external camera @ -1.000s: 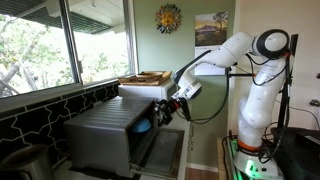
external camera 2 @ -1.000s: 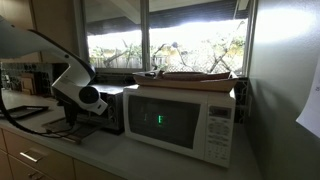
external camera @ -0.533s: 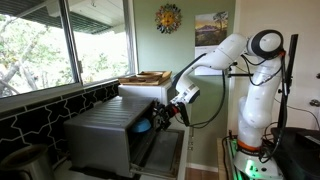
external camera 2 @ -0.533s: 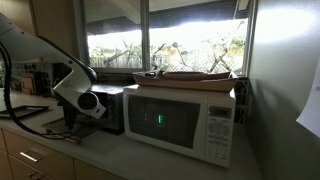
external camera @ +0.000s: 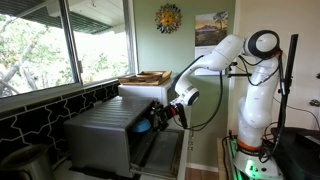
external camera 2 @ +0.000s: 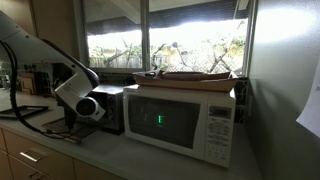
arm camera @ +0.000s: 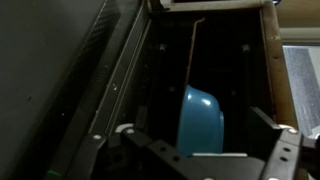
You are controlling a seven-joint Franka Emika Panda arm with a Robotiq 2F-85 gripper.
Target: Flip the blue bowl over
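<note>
Bright windows stand behind a long table (external camera 2: 140, 158) that carries a white microwave (external camera 2: 185, 120) and, further left in the frame, a grey metal oven (external camera: 100, 135) with its front open.

The blue bowl (arm camera: 202, 120) is in the dark inside of this oven. In the wrist view it fills the lower middle of the frame. In an exterior view the bowl (external camera: 144, 125) is only a small blue patch at the oven mouth, just left of the tool. I cannot tell from these pictures if it rests on its base, on its rim or on its edge.

The tool (arm camera: 205, 135) is spread wide. One finger shows at the lower left of the wrist view and the other at the lower right. The bowl is between them, and neither finger seems to touch it. In an exterior view the tool (external camera: 158, 114) points into the opening.

Compared with a second ago, the arm (external camera 2: 78, 100) has come a little lower and more to the left of the frame, so the tool is now closer to the oven mouth. The bowl seems not to have moved.

I judge this to be the approach before the grasp, and the flip is not yet begun. The next move asks the fingers to close on the bowl in a narrow, dark space. The oven walls may hinder the turning there.
</note>
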